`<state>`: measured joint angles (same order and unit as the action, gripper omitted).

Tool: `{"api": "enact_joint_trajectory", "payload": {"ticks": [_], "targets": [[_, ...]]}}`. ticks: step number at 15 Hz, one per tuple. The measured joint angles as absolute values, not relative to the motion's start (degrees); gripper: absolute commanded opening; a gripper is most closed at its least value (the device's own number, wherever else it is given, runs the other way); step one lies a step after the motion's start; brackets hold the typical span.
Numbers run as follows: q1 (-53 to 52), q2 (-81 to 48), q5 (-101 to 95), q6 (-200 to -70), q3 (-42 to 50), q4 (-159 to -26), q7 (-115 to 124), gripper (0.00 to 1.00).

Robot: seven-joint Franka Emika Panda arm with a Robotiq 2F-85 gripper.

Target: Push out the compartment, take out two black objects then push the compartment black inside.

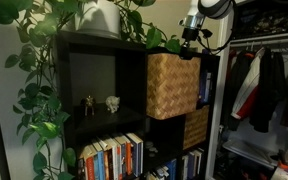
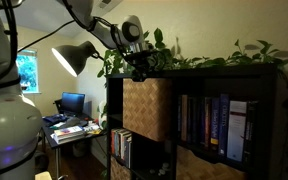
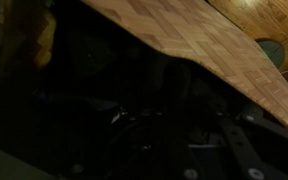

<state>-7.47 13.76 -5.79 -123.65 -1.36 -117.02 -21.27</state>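
The tan wicker compartment (image 1: 172,85) sticks out forward from the upper cell of the black shelf unit (image 1: 94,45). It shows in both exterior views (image 2: 147,108). My gripper (image 1: 189,45) hangs just above the bin's top rim, pointing down into it (image 2: 139,68). In the wrist view a woven wall of the bin (image 3: 204,40) slants across the top, and below it all is dark. The gripper fingers (image 3: 189,135) are barely visible there, and I cannot tell whether they are open or shut. No black objects can be made out in the dark interior.
A darker woven bin (image 1: 196,128) sits in the cell below and to the right. Books (image 1: 112,157) fill the lower shelves and books (image 2: 214,118) stand beside the bin. Two small figurines (image 1: 100,102) stand in the open cell. Trailing plants (image 1: 44,60) top the unit. Clothes (image 1: 264,85) hang nearby, and a lamp (image 2: 74,57) stands over a desk.
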Motion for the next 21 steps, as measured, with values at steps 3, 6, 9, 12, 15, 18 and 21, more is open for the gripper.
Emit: {"api": "enact_joint_trajectory", "payload": {"ticks": [3, 6, 9, 12, 15, 18, 21], "targets": [[-7.5, 13.75, -5.06, -123.55, -1.47, -116.97, -22.05, 0.06], [-7.52, 14.05, -5.07, -122.5, -1.87, -116.33, -23.26, 0.07], [-7.52, 14.96, -5.44, -119.69, -2.44, -114.43, -23.89, 0.07], [-7.51, 15.9, -6.64, -117.48, -2.61, -111.97, -23.9, 0.07], [-7.05, 16.47, -10.29, -117.49, -2.61, -109.59, -23.13, 0.07], [-6.06, 16.49, -15.1, -119.11, -2.61, -107.25, -21.84, 0.06], [-4.73, 16.47, -21.2, -122.9, -2.64, -105.49, -19.49, 0.06]]}}
